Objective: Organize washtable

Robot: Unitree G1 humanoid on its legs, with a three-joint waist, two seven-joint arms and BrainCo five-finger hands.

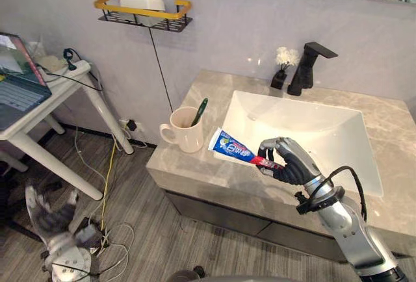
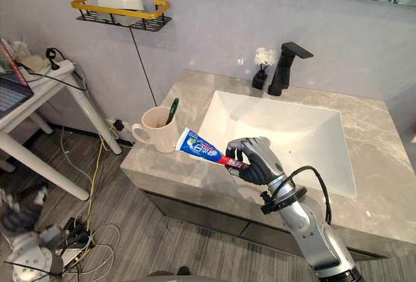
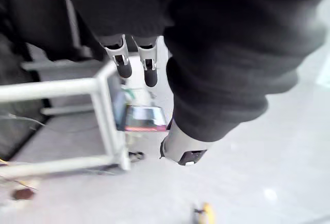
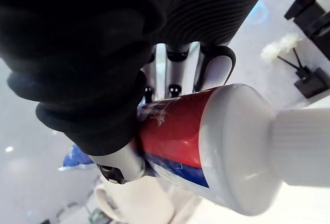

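Observation:
My right hand [image 1: 290, 163] is shut on the capped end of a blue, white and red toothpaste tube [image 1: 231, 147]. It holds the tube level above the sink's front left rim, with the flat end pointing at a cream mug [image 1: 185, 132]. The mug stands on the grey marble washtable [image 1: 195, 171] and holds a green toothbrush [image 1: 199, 111]. In the right wrist view the fingers wrap the tube [image 4: 206, 141] just behind its white cap. My left hand [image 1: 53, 216] is moving fast at the far left, pointing about level, fingers spread [image 3: 124, 64].
A white basin [image 1: 312, 126] is set into the counter, with a black faucet [image 1: 305, 67] and a small black vase of white flowers [image 1: 283, 67] behind it. A yellow-railed wall shelf [image 1: 143, 10] hangs upper left. A white side table with a laptop [image 1: 19, 84] stands left, over cables [image 1: 110, 230].

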